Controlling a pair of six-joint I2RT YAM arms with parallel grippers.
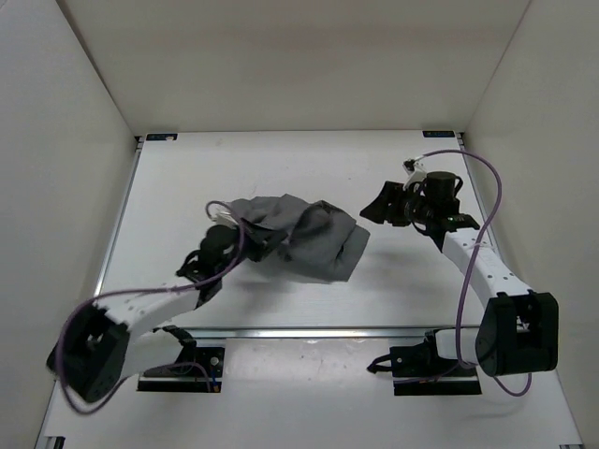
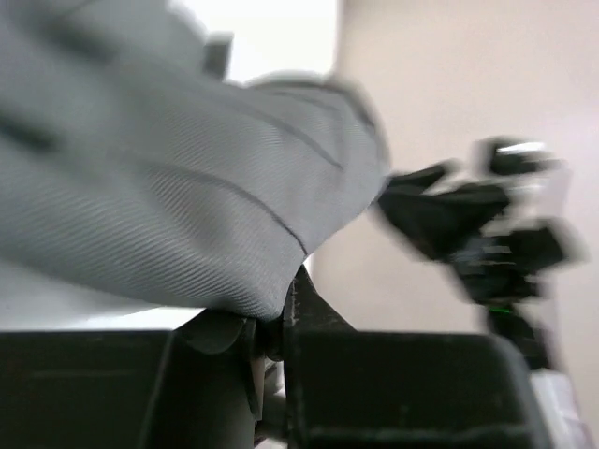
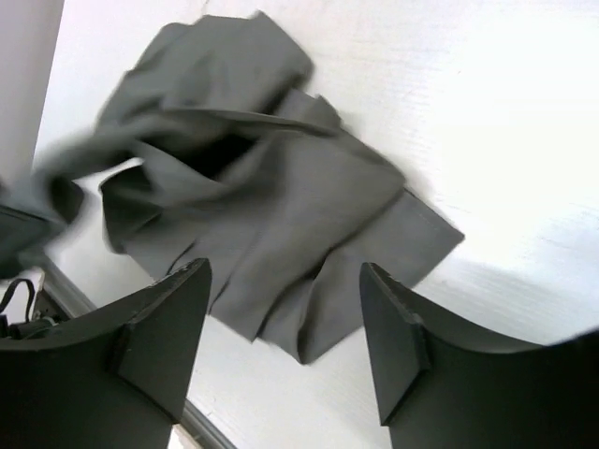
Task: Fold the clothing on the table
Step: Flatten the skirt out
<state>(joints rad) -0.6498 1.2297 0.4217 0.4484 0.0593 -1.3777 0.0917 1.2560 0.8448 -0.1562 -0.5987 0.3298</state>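
Bright, even light, soft shadows; the clothing (image 2: 168, 187) is motion-blurred in the left wrist view.

Crumpled grey clothing (image 1: 304, 236) is held up at the centre of a white table (image 1: 187, 178). Reaching in from the lower left, the left gripper (image 1: 232, 238) is gripping the clothing's left edge. Right of centre, the right gripper (image 1: 382, 206) is sitting near the clothing but apart from it, fingers spread.
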